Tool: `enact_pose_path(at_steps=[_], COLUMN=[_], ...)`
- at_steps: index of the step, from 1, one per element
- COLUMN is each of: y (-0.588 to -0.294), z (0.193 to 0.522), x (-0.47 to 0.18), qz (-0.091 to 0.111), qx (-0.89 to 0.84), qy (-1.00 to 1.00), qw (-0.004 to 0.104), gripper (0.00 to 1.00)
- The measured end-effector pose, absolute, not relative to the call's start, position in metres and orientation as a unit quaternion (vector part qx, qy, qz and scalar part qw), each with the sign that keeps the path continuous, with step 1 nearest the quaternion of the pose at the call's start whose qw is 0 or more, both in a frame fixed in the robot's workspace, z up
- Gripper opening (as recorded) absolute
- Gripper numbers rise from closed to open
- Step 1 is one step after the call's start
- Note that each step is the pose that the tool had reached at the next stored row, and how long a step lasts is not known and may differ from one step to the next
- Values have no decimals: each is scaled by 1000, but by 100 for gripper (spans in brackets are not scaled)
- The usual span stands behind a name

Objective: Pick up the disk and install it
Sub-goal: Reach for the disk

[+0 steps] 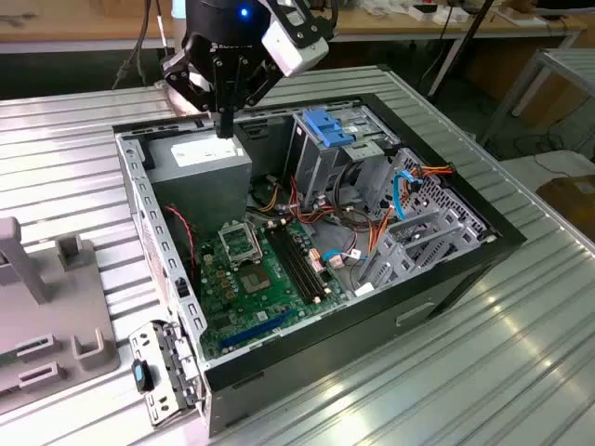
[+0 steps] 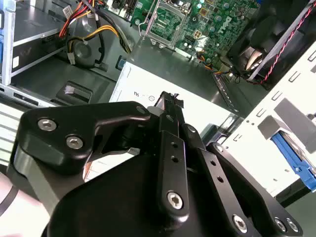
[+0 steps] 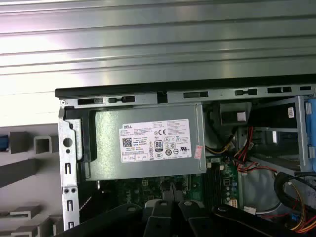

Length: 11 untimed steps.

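The disk is in the grey fixture at the second wrist view's right edge. My gripper (image 1: pixel 224 130) hangs over the back left corner of the open computer case (image 1: pixel 141 200), just above the large grey power-supply box (image 1: pixel 200 165) with its white label (image 3: pixel 156 142). Its fingers (image 2: pixel 169 101) are shut together with nothing between them, and they also reach toward the box in the first wrist view (image 3: pixel 173 187). The blue-topped grey drive cage (image 1: pixel 327 130) stands upright in the case toward the exterior view's right of the gripper.
The green motherboard (image 1: pixel 251 279) lies in the case floor, with loose red, orange and blue cables (image 1: pixel 372 218) beside the cage. A grey fixture block (image 1: pixel 46 307) sits on the ribbed metal table (image 1: pixel 521 353) at the exterior view's left.
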<state>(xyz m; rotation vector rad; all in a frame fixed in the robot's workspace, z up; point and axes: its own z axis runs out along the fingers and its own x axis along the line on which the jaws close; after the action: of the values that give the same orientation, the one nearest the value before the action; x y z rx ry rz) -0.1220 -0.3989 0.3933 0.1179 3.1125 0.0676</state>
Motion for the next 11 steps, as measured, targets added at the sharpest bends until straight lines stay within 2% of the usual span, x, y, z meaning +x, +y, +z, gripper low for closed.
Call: enact_pose_path(at_steps=[11], y=[-399], z=[392], x=[-122], qz=[22], qx=[38], qy=[999], qw=[13], gripper=[11])
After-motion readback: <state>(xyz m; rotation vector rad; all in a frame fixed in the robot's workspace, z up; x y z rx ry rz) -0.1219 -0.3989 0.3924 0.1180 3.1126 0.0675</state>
